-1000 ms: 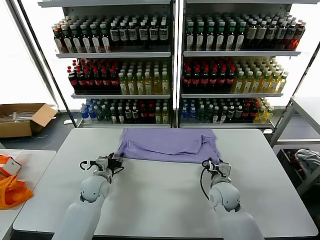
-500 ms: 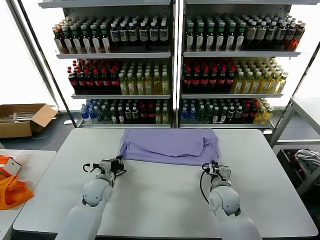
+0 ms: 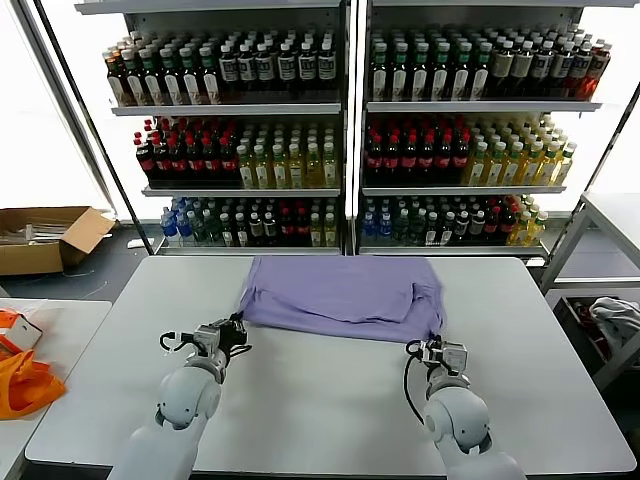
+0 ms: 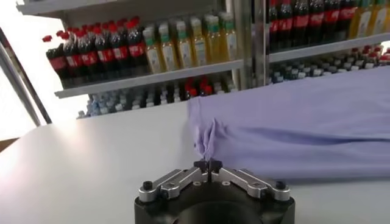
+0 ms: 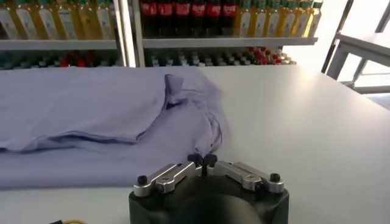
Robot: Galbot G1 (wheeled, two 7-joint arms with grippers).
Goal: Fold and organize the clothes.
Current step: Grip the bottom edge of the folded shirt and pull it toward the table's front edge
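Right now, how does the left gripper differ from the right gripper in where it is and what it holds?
The left gripper pinches the T-shirt at its near left corner, where the cloth bunches; the right gripper pinches the near right corner, beside a folded-over flap. In the head view, the left gripper sits a little farther from the robot than the right gripper. Both are shut on the fabric, low over the table.
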